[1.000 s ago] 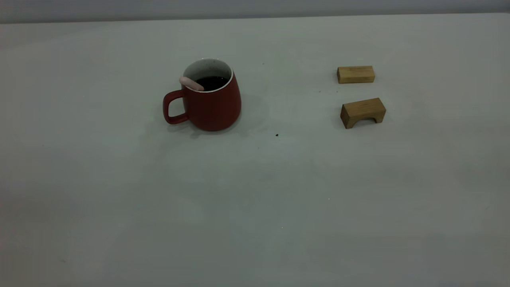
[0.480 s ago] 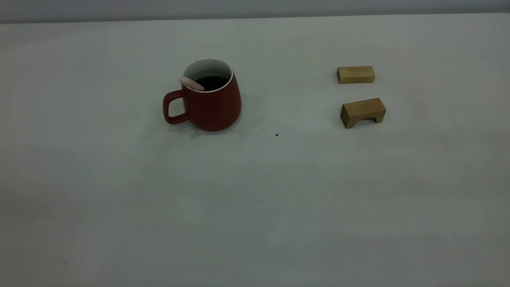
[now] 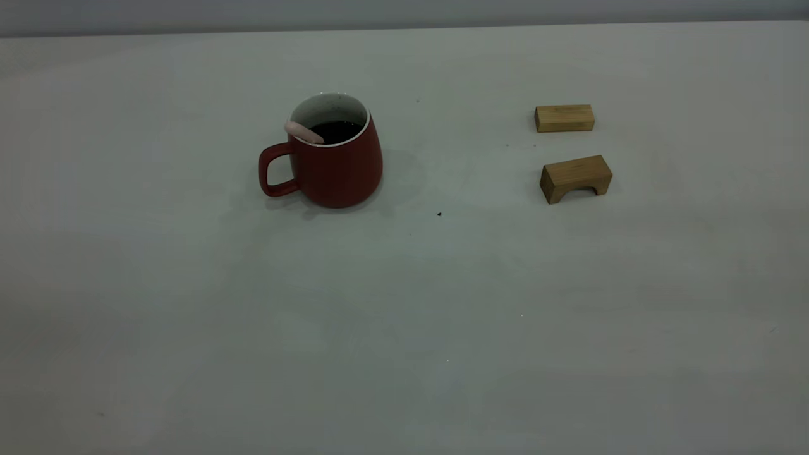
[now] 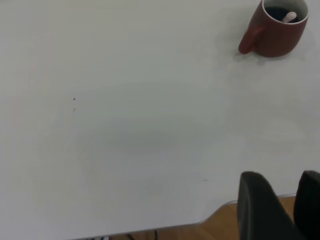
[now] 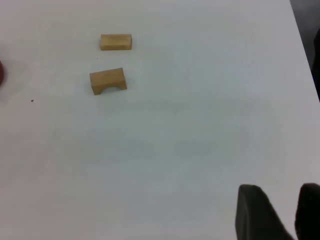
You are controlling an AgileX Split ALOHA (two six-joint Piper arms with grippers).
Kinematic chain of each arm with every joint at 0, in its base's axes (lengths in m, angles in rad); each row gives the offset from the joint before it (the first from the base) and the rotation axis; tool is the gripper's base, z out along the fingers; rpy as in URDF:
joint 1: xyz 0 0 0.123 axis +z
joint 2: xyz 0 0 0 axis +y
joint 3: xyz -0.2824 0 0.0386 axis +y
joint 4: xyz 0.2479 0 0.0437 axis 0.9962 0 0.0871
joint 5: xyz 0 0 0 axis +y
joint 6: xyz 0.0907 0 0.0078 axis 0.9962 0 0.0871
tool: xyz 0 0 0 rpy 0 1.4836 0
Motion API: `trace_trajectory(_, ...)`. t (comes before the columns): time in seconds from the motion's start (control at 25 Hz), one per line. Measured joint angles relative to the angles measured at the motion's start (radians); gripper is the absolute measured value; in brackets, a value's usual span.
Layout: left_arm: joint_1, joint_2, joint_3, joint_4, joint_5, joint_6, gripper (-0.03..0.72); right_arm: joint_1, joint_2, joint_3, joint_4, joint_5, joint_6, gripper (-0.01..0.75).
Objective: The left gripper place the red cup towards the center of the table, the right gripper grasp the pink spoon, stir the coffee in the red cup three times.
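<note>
The red cup [image 3: 335, 174] stands upright left of the table's [image 3: 404, 303] middle, its handle pointing left. Dark coffee [image 3: 339, 131] fills it partway. The pink spoon [image 3: 303, 132] leans inside against the rim above the handle. No arm appears in the exterior view. In the left wrist view the cup [image 4: 275, 37] with the spoon [image 4: 289, 17] is far from my left gripper [image 4: 282, 175], which hangs over the table's edge with its fingers close together and nothing between them. My right gripper [image 5: 280, 187] is likewise empty, far from the cup.
Two tan wooden blocks lie at the right: a plain bar [image 3: 564, 118] and an arched block [image 3: 575, 178] in front of it, also seen as bar [image 5: 116, 42] and arch [image 5: 107, 80]. Wooden floor [image 4: 220, 227] shows past the table edge.
Cup, spoon and blocks have stayed where they were. Only faint shading on the table surface shifts a little.
</note>
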Motion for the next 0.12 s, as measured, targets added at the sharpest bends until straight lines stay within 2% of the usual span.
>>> trace_trajectory(0.12,0.0,0.0,0.0,0.0,0.0,0.0,0.247,0.0,0.0,0.0,0.0,0.0,0.0,0.237)
